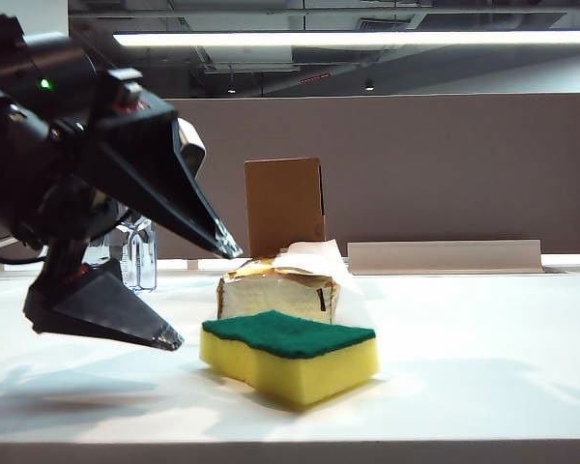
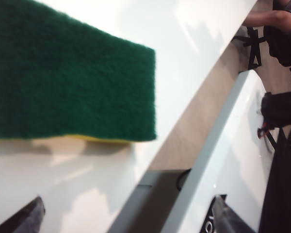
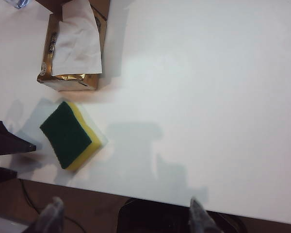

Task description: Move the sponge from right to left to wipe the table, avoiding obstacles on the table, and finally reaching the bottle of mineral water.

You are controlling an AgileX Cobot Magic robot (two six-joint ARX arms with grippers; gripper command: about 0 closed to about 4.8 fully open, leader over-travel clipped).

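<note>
The yellow sponge (image 1: 290, 353) lies green side up on the white table (image 1: 483, 358), near its front edge. My left gripper (image 1: 203, 295) hangs open just left of the sponge, its tips pointing at it and nothing between them. In the left wrist view the sponge's green face (image 2: 72, 77) lies ahead of the open left gripper (image 2: 128, 221). Behind the sponge sit the tissue pack (image 1: 275, 295) and the upright cardboard box (image 1: 285, 205). The bottle of mineral water (image 1: 140, 253) stands at the back left, partly hidden by the left gripper. My right gripper (image 3: 125, 218) is open and empty, high over the table's front edge.
A long grey rail (image 1: 445, 256) lies along the table's far edge at the right. In the right wrist view the sponge (image 3: 70, 136) lies between the tissue pack (image 3: 70, 53) and the front edge, with the left gripper (image 3: 24, 159) beside it.
</note>
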